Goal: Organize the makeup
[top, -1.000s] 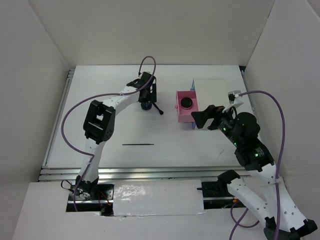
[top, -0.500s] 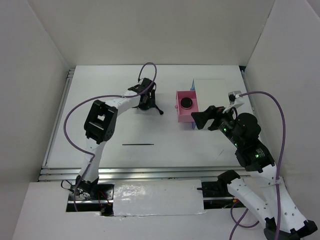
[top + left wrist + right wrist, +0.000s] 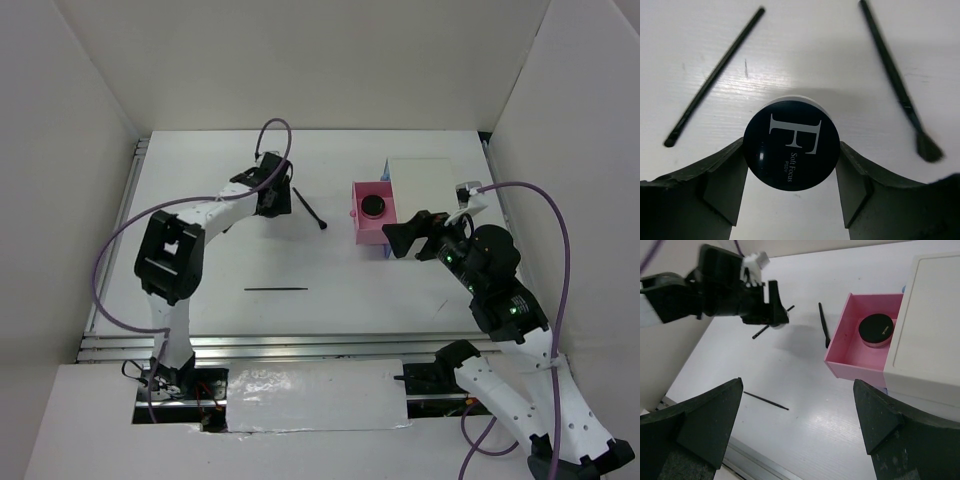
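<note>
Left pincer (image 3: pixel 270 196), a little left of the tabletop's middle: you see its two fingers (image 3: pixel 722 185) closed against opposite sides of a round black compact (image 3: pixel 790 150). The lid faces the wrist camera and bears a large letter "F" with the words "Soft Focus". The compact is held clear of the tabletop.

Beyond the compact lie two loose items, both flat on the tabletop. A thin black pencil (image 3: pixel 715 77) lies to one side and a black brush (image 3: pixel 895 80), its bristle end nearest the pincer, to the other. They angle apart like an open V.

A second thin black pencil (image 3: pixel 275 289) lies by itself nearer the arm bases, well apart from the others.

The pink drawer (image 3: pixel 850 365) stands pulled out of the white box (image 3: pixel 925 325). In it you see a second round black compact (image 3: pixel 876 330), resting on the drawer floor.

Right pincer (image 3: pixel 797 385): the fingers are spread wide and hold nothing. It hangs above the tabletop just beside the pink drawer's near side.
</note>
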Action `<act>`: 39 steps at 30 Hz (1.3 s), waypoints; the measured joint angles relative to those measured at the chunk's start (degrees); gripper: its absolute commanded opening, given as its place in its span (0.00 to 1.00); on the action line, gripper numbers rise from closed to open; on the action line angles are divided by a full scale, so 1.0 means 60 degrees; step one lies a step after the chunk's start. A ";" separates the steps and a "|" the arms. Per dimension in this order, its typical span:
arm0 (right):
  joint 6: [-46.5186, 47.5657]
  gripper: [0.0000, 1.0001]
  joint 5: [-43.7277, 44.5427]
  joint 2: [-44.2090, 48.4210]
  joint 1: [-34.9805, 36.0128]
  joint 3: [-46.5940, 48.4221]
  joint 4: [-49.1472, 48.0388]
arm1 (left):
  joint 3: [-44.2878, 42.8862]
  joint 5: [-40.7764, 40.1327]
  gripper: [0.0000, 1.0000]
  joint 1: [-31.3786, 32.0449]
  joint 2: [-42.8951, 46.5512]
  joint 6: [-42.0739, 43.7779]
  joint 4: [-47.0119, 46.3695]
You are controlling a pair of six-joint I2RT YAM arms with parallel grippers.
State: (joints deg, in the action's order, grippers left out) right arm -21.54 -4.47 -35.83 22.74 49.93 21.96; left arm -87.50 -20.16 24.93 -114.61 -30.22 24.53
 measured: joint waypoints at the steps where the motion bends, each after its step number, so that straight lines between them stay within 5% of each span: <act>1: 0.0000 1.00 0.0036 0.0000 0.0000 0.0000 0.0007 | 0.0000 0.0004 0.27 0.0033 0.0342 0.0062 0.0022; 8: -0.0004 0.99 0.0138 0.0029 0.0000 0.0000 0.0000 | -0.2051 -0.0178 0.33 0.1188 0.1705 0.0790 0.0135; 16: 0.0000 1.00 0.0368 0.0178 0.0000 0.0000 0.0036 | -0.5883 0.0379 0.37 0.3034 0.0058 0.1515 0.0430; 24: 0.0000 1.00 0.0594 0.0503 0.0000 0.0000 0.0095 | -0.5909 0.0805 0.45 0.3413 -0.1217 0.1585 0.0885; 32: 0.0000 1.00 0.0612 0.0510 0.0000 0.0000 0.0138 | -0.5941 0.1271 0.71 0.3581 -0.1566 0.1752 0.0907; 35: 0.0000 1.00 0.0612 0.0510 0.0000 0.0000 0.0135 | -0.5960 0.1392 0.99 0.3606 -0.1566 0.1785 0.0900; 39: 0.0000 1.00 0.0608 0.0510 0.0000 0.0000 0.0135 | -0.5916 0.1413 0.99 0.3639 -0.1563 0.1774 0.0780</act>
State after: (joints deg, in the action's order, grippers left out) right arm -21.54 -0.82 -32.77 22.74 49.93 22.76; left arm -123.00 -11.68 46.76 -123.98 -19.57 29.21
